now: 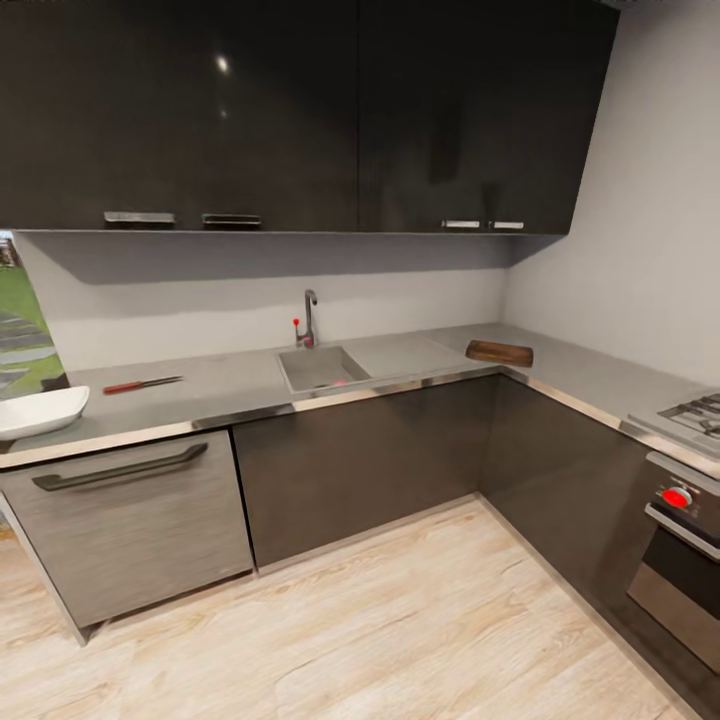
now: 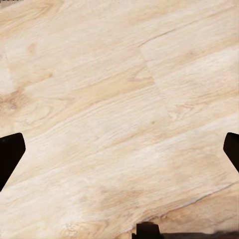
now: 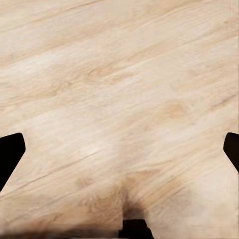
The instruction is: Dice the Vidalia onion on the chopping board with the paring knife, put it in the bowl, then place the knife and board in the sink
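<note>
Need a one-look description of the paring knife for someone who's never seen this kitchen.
Start at the sink in the grey countertop under the dark wall cabinets. Go left along the worktop toward the white bowl at the counter's left end. The paring knife lies flat between them: slim, dark pointed blade, short reddish handle.

Dark glossy wall cabinets [image 1: 300, 110] with small metal handles, mounted above a pale grey backsplash [image 1: 270, 300]. Dark grey base cabinets [image 1: 370, 460] running into the corner. Grey drawer front [image 1: 130, 530] with dark bar handle, at left. Stove burner grate [image 1: 700, 412] at right edge, oven [image 1: 685, 560] with red knob below. Pale wood-grain floor [image 1: 380, 630]. Window strip showing green lawn [image 1: 18, 320], far left.
</note>
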